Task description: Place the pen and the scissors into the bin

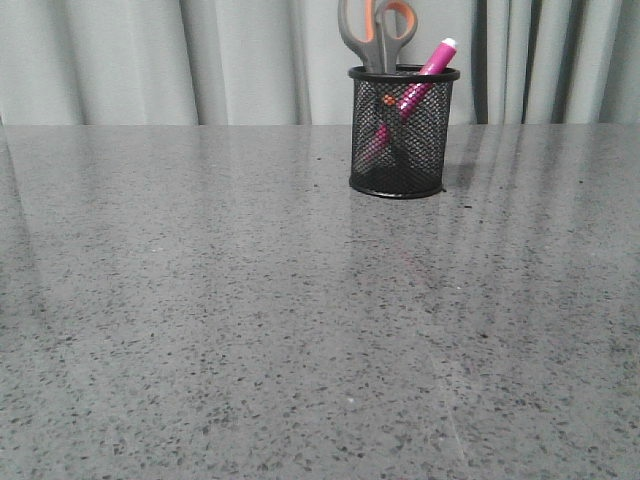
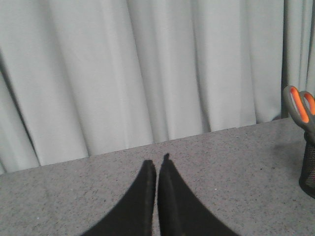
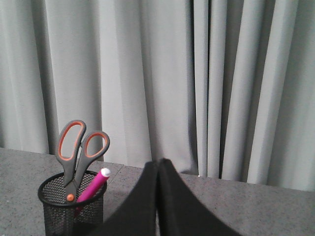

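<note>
The black wire-mesh bin (image 1: 402,150) stands upright at the back of the grey table, right of centre. The scissors (image 1: 377,32) stand in it, grey and orange handles up. The magenta pen (image 1: 427,72) leans in it, white end up and to the right. In the right wrist view the bin (image 3: 59,211), scissors (image 3: 78,147) and pen (image 3: 94,186) show beside my right gripper (image 3: 158,162), which is shut and empty. In the left wrist view my left gripper (image 2: 158,161) is shut and empty over bare table; the scissors' handles (image 2: 301,108) and bin (image 2: 309,167) show at the frame's edge.
A pale grey curtain (image 1: 150,60) hangs behind the table's far edge. The speckled grey tabletop (image 1: 250,320) fills the front view, with neither arm showing in it.
</note>
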Available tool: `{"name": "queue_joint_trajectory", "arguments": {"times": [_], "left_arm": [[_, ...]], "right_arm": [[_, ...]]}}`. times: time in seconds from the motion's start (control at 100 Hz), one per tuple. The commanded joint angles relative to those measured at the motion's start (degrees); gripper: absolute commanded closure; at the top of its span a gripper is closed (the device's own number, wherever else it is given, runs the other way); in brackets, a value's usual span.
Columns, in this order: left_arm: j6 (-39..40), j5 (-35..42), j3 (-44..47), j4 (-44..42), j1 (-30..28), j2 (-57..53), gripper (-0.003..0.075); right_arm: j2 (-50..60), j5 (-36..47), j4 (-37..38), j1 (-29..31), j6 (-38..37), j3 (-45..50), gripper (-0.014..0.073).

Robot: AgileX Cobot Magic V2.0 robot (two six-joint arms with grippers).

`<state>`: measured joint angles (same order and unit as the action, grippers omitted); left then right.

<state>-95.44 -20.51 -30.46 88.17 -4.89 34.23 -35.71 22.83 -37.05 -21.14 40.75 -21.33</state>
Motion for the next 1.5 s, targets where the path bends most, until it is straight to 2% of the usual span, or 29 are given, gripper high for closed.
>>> {"name": "queue_joint_trajectory", "arguments": {"times": [0.0, 0.2, 0.48, 0.69, 1.49], "left_arm": [[-0.4, 3.5, 3.4, 3.7, -0.1, -6.3, 0.0739], [-0.3, 9.2, 14.0, 8.0, -0.1, -21.7, 0.0739], [-0.3, 9.7, 22.9, 9.7, -0.1, -34.6, 0.0739], [-0.3, 9.4, 24.8, 12.3, -0.1, -35.7, 0.0739], [-0.3, 8.7, 24.8, 12.3, -0.1, -35.7, 0.0739]], "right_arm": [[5.5, 2.8, 1.7, 0.5, 0.6, 3.0, 0.067], [14.2, 2.8, 0.9, 0.5, 0.6, 11.6, 0.067], [16.9, 3.7, 0.7, 0.5, 0.6, 15.6, 0.067], [16.9, 4.0, 0.7, 0.5, 0.6, 15.6, 0.067], [16.9, 2.5, 0.7, 0.5, 0.6, 15.6, 0.067]]}}
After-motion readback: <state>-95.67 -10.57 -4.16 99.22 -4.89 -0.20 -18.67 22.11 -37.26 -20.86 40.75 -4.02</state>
